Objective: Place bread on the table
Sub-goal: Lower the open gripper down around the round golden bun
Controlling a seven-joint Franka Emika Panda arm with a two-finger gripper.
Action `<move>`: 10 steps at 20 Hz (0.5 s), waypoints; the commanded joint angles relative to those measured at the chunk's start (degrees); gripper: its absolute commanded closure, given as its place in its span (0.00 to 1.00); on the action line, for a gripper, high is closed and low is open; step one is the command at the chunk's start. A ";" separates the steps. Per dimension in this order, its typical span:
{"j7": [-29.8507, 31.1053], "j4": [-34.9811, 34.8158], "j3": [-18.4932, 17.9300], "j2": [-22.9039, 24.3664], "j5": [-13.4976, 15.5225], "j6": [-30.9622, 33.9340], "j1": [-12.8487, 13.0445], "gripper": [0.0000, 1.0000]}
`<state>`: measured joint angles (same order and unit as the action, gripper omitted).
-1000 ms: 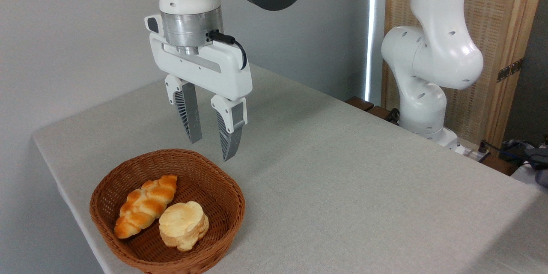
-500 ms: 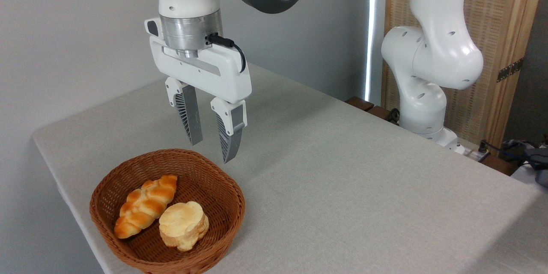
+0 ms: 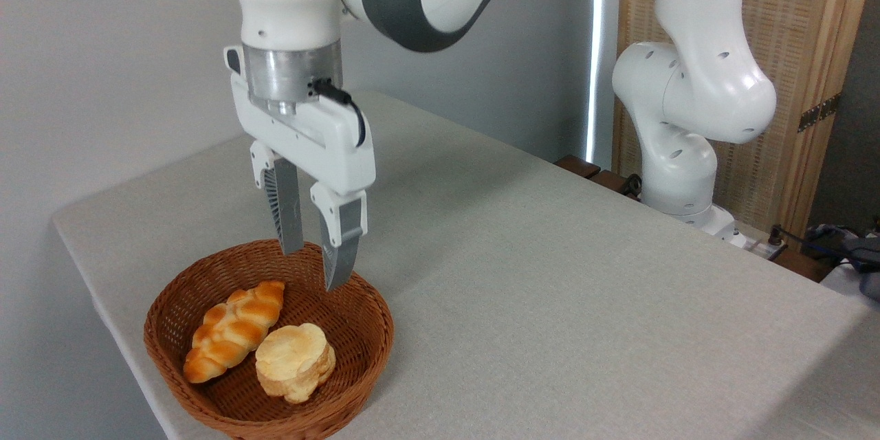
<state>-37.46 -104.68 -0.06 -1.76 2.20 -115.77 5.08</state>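
Note:
The bread (image 3: pixel 295 361), a small round pale yellow bun with lumpy sides, lies in a brown wicker basket (image 3: pixel 357 350) near the front left of the grey-beige table (image 3: pixel 550 289). My gripper (image 3: pixel 313 268) hangs open above the basket's far rim, fingers pointing down, nothing between them. It is above and behind the bun, not touching it.
An orange-brown braided loaf (image 3: pixel 234 330) lies in the basket left of the bun. The arm's white base (image 3: pixel 680 151) stands past the table's far right edge, in front of a wooden screen (image 3: pixel 797 82). Bare cloth stretches to the right of the basket.
My gripper has moved left and down, from beside the basket's far right rim to above the rim itself. Its fingers stay open. The bun and loaf have not moved.

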 commanded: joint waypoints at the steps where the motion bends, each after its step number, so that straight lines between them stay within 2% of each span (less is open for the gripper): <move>1: -1.65 0.17 -0.29 -2.89 0.17 -5.07 -0.33 0.00; 5: -1.74 0.17 -1.17 -6.67 0.08 -9.99 -0.33 0.00; 10: -3.50 0.26 -1.52 -9.13 -0.70 -11.93 -0.33 0.00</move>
<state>-39.52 -104.71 -1.04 -9.98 2.17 -125.95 4.57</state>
